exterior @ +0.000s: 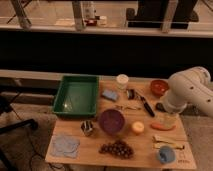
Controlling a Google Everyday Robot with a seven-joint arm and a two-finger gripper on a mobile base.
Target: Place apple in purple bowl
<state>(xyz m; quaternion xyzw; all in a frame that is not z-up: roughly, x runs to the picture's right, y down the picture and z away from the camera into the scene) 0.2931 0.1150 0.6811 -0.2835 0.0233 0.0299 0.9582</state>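
1. This looks like a robot lab or test space in an office-type building.
2. A white robot arm [189,90] reaches over the desk's [144,147] right edge. Its gripper [165,113] is held well up there, mostly hidden.
3. Props are spread across the desk, with a green tray [76,95] at the far left corner.
4. An office chair [7,109] stands off the left edge, and a glass railing [77,17] runs beyond the far edge.

A white arm [189,90] of thick, rounded segments was seen; its dark gripper [161,107] was glimpsed at middle right.
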